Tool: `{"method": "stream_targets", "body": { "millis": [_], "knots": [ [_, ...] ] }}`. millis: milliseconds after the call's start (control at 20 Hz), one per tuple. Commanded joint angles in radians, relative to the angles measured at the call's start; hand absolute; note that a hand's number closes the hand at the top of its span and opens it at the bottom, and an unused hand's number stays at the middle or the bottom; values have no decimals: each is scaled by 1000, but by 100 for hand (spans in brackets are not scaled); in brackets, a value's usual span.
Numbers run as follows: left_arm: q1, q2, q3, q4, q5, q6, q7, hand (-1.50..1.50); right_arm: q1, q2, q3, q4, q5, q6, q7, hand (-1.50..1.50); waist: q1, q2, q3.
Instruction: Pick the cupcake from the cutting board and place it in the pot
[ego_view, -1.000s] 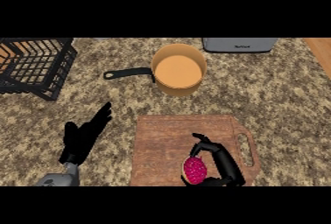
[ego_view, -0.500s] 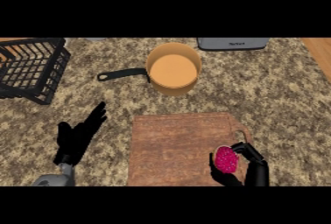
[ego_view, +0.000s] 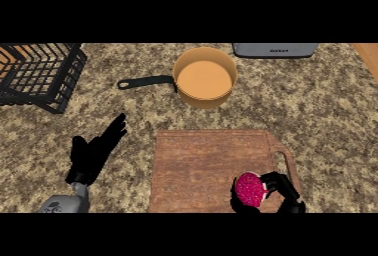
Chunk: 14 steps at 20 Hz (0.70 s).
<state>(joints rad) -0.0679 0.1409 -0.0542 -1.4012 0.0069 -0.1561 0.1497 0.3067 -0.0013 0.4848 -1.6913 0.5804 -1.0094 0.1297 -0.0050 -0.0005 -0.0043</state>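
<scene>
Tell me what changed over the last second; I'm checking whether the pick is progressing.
The right hand, curled round the cupcake, shifted rightward toward the cutting board's handle side and stays low at the near edge. It held the cupcake throughout; nothing was let go. The left hand stayed open on the counter, and the pot and basket kept their places.

You've got a pink cupcake (ego_view: 249, 189) in your right hand over the brown wood-grain cutting board (ego_view: 210, 165); orange pot (ego_view: 204, 77), black handle; speckled tan-brown counter (ego_view: 317, 110); black wire basket (ego_view: 37, 75).
</scene>
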Motion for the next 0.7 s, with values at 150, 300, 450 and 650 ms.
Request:
{"method": "stream_targets", "body": {
  "millis": [150,300,450,650],
  "knots": [
    [0,-14,-11,1,-10,7,-2,0,7,1,-12,-140,446,94,339,150,2,3,-4],
    [-25,-15,-18,-12,-20,16,46,0,-55,1,-26,-204,591,201,483,150,3,3,-3],
    [16,-5,-6,31,-26,6,-45,0,-142,1,-39,-298,698,392,658,150,6,3,-3],
    [18,-10,-28,-24,-15,-9,11,0,-381,1,-82,-319,780,624,855,150,35,0,-3]
  ]
}}
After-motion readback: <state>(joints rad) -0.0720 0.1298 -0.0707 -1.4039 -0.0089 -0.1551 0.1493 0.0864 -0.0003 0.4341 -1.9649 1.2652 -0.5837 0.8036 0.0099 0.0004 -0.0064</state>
